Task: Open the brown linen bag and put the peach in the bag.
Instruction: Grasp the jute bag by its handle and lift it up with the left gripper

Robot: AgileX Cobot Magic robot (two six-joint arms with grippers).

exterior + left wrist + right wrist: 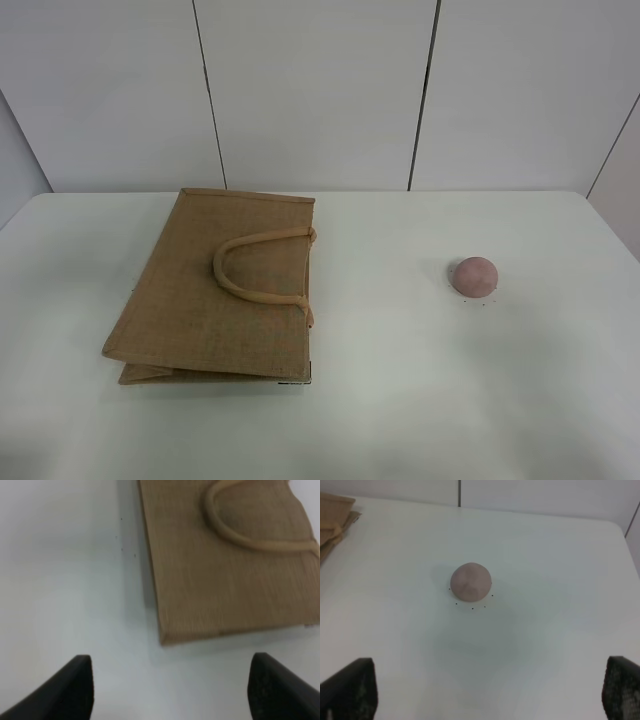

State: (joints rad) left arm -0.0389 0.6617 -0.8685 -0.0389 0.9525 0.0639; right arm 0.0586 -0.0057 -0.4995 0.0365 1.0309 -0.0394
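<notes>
Starting at the left: left gripper (pixel 170 687) with black fingers spread wide and nothing between them, hovering over the bare white table (pixel 60 580), out of the high camera's sight. Just ahead of it, a corner of the large, flat-lying brown linen bag (pixel 225 580) of coarse tan weave, close but not touched.

Seen from above, brown linen bag (pixel 220 290) folded flat on the table's left half, long axis running from far edge to near edge with a slight tilt. One beige padded loop handle (pixel 255 265) lying across the top panel, both ends fixed at the right-hand edge, so probably mouth on that side, facing the fruit. Folded layers showing along the near edge. Clearly the left arm's job to lift and open.

Further right, well apart from the bag: small, round, matte, dusky-pink peach (pixel 474 276), resting alone on the table inside a faint ring of tiny black dots.

Rightmost: right gripper (pixel 487 690), fingers likewise wide apart and empty, peach (pixel 471 582) straight ahead and centred between them, not yet reached. Nearer arm for the pick by far.

No brand, label or legible writing anywhere; a small dark mark at the bag's near right corner, too small to read.
</notes>
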